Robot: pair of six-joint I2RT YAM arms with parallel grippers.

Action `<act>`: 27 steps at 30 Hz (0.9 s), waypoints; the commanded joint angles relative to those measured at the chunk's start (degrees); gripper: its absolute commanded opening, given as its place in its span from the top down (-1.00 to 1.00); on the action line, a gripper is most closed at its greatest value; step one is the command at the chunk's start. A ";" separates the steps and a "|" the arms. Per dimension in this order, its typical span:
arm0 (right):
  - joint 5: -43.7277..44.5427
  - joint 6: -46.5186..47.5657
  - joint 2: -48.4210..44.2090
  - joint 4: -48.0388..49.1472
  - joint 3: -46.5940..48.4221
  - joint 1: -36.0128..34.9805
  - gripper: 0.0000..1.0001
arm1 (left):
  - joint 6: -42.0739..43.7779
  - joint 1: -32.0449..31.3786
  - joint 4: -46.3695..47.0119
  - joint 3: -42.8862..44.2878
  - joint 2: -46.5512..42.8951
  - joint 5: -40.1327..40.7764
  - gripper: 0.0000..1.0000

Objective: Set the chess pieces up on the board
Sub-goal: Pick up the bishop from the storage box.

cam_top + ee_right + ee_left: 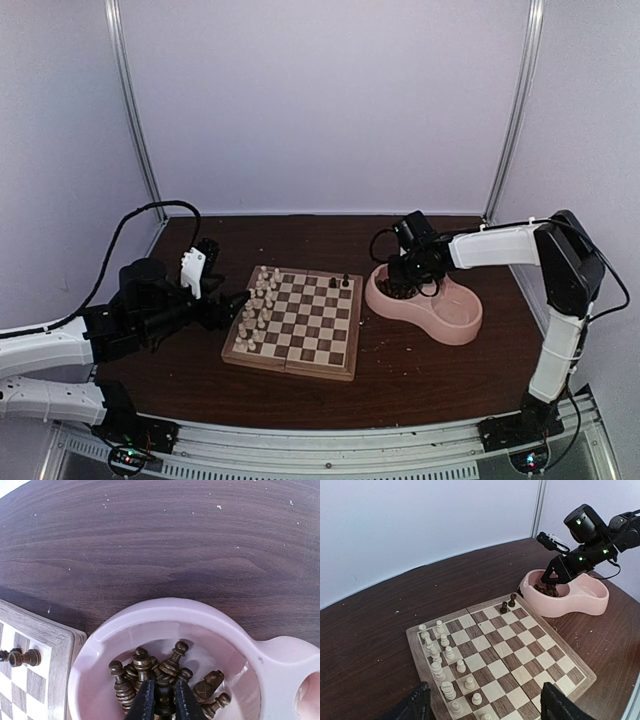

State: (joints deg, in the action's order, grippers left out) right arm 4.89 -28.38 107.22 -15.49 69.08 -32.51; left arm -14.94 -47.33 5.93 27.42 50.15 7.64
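board: polished wood | dark pieces: glossy wood | bowl: smooth matt plastic | table: wood-grain

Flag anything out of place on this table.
Most dark chess pieces lie heaped in the pink bowl, toppled at all angles, while only two dark pieces stand on the board. Pale specks litter the table. Nothing looks broken.

One board, one pink bowl, two dark pieces on its squares, two arms
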 commanded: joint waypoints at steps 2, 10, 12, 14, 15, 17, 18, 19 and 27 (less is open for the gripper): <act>-1.43 1.61 -3.35 1.04 -0.95 -0.68 0.87 | -0.22 0.13 2.04 0.97 0.36 -0.78 -0.52; -4.65 3.21 -5.94 3.82 -2.68 -1.33 0.85 | 0.20 0.13 2.12 2.09 3.17 -2.36 -0.52; -6.27 4.03 -5.63 5.63 -3.12 -1.40 0.85 | 0.40 0.13 2.07 2.39 3.64 -3.02 -0.52; -8.58 5.86 -5.88 9.33 -4.39 -1.47 0.85 | 0.41 0.13 1.87 2.69 3.90 -3.80 -0.52; -9.98 7.00 -6.31 11.34 -5.18 -1.57 0.85 | 0.35 0.13 1.89 2.72 4.03 -4.24 -0.52; -12.65 8.70 -7.56 14.85 -7.06 -1.67 0.84 | 0.05 0.13 2.54 2.60 4.30 -4.97 -0.52; -13.96 9.28 -8.38 16.71 -7.94 -1.68 0.84 | -0.18 0.13 2.64 2.63 4.39 -5.46 -0.52; -15.39 9.69 -9.07 18.31 -8.83 -1.66 0.84 | -0.32 0.13 2.65 2.78 4.49 -5.95 -0.52; -31.72 9.84 -11.95 29.61 -13.59 -2.47 0.81 | -0.58 0.13 2.91 3.17 5.43 -6.68 -0.52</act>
State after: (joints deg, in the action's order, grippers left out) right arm -17.26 -19.44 97.34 5.30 56.84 -33.89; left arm -15.00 -47.33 6.37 28.62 54.81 2.28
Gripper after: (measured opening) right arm 0.135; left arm 0.760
